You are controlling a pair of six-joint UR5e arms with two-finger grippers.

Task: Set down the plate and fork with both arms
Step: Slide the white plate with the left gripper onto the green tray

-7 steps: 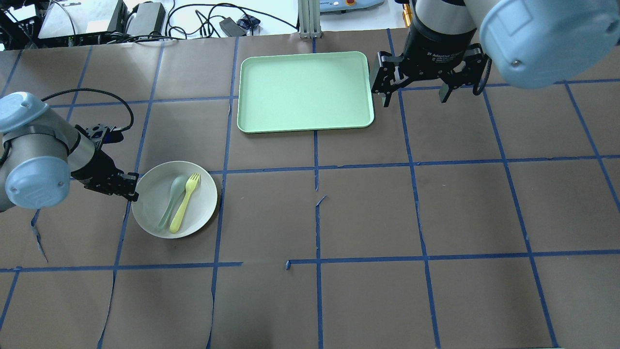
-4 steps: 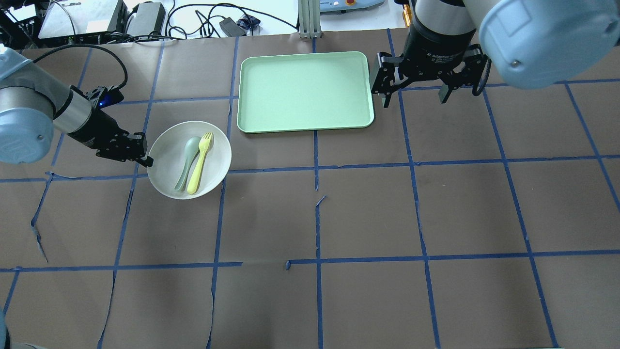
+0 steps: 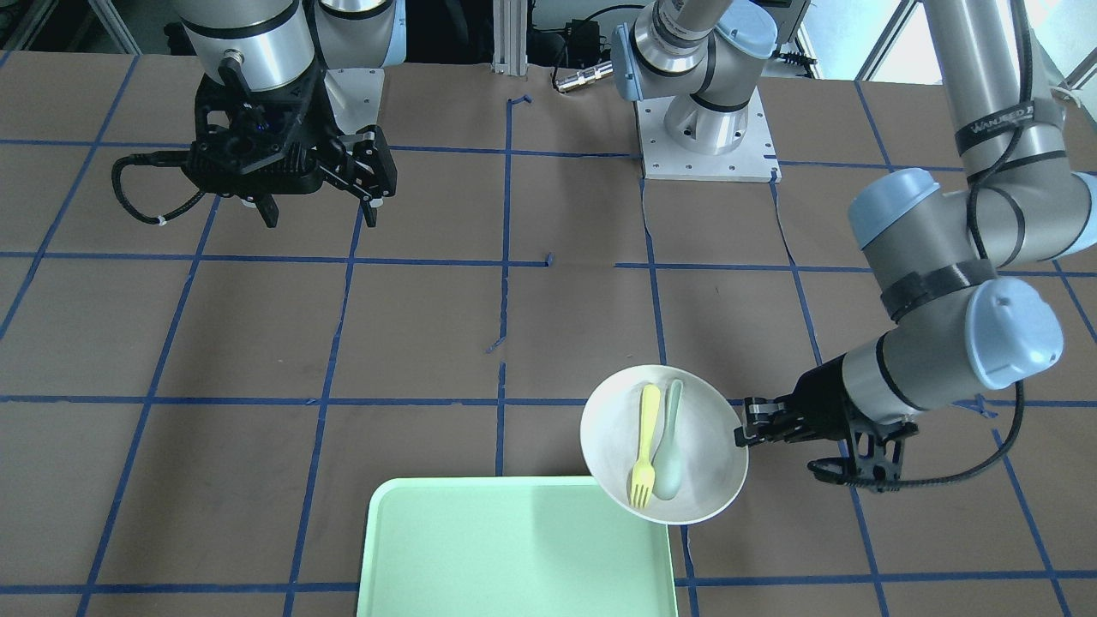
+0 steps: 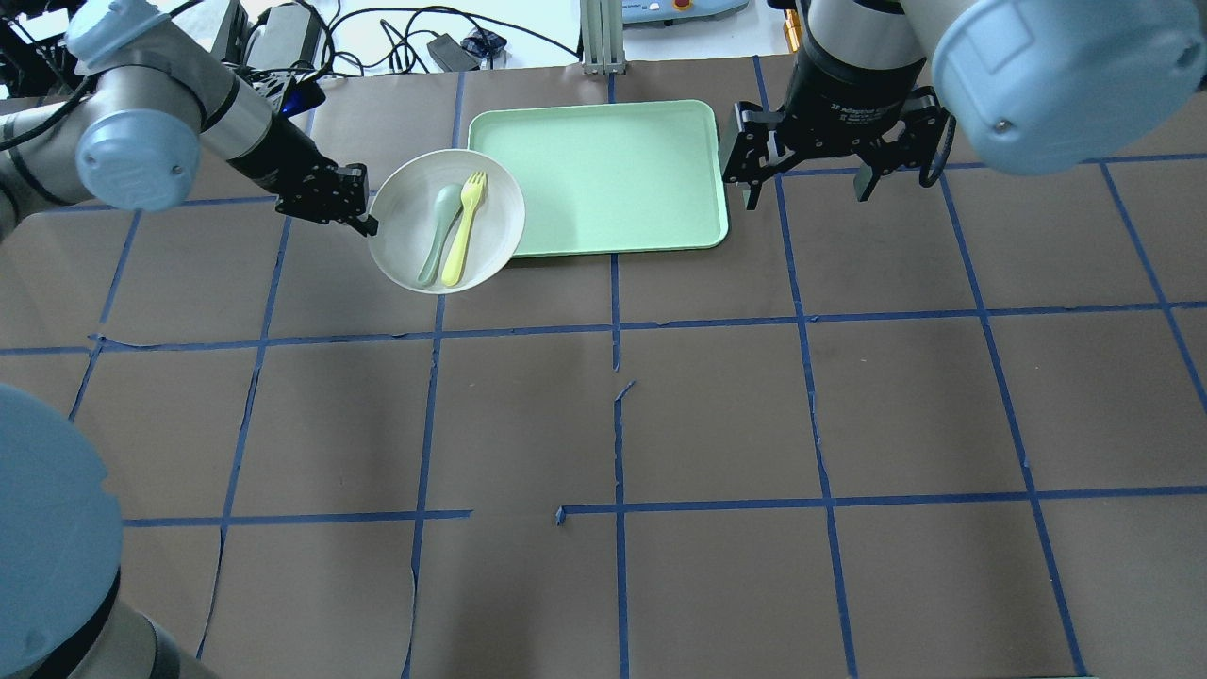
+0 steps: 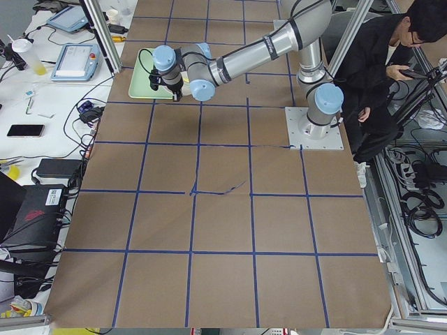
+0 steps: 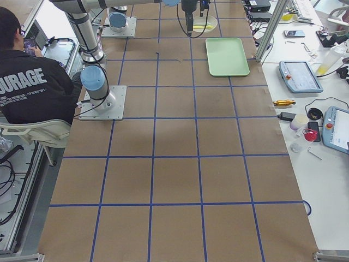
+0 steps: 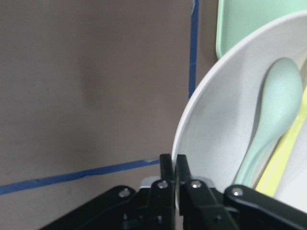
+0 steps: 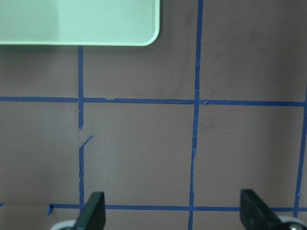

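Note:
The white plate (image 4: 486,231) is held in the air by my left gripper (image 4: 366,223), which is shut on its left rim; its right edge overlaps the near left corner of the mint-green tray (image 4: 603,179). The pale-yellow fork (image 4: 462,229) lies in the plate beside a grey-green spoon (image 4: 434,232). The front view shows the plate (image 3: 711,480), fork (image 3: 643,444) and left gripper (image 3: 742,433). The left wrist view shows the rim (image 7: 192,124) pinched between the fingers. My right gripper (image 4: 809,189) is open and empty, right of the tray, above the table.
Cables, boxes and an aluminium post lie beyond the table's far edge (image 4: 396,42). The brown paper table cover (image 4: 717,405) has blue tape lines. A person (image 5: 391,63) sits beside the robot base.
My left gripper has carried the plate with fork and spoon away from me and to the right, up to the tray's corner. The right arm has not moved.

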